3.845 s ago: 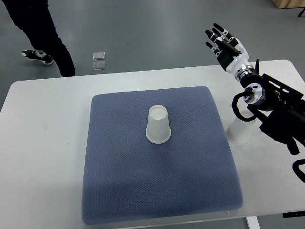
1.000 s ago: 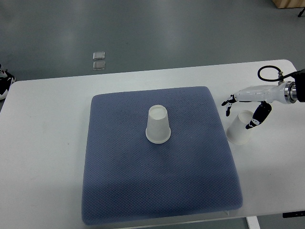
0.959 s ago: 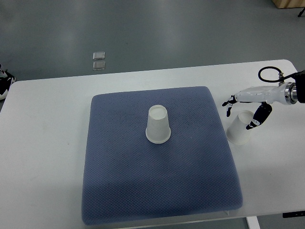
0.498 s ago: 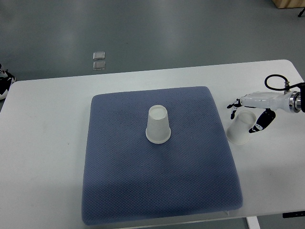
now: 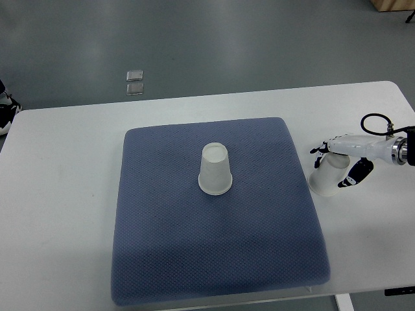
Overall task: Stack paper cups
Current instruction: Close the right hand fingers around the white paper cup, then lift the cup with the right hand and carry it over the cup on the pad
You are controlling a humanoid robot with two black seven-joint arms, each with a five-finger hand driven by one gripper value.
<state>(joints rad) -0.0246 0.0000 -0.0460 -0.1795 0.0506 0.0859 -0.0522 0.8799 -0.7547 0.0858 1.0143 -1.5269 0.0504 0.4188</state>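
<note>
Two paper cups, upside down: one [image 5: 216,170] on the mat [image 5: 162,259], one [image 5: 327,176] on the table, the right hand [image 5: 342,159] at it.

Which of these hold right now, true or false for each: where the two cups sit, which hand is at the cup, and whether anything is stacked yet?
1. One upside-down paper cup stands on the blue mat. True.
2. The second paper cup also stands on the mat. False: it is on the white table, just off the mat's right edge.
3. The right hand is at the second cup, fingers on both sides of it. True.
4. The cups are already stacked. False: they stand apart, one on the mat and one on the table.
5. The left hand is reaching for the cup on the mat. False: no left hand is in view.
</note>
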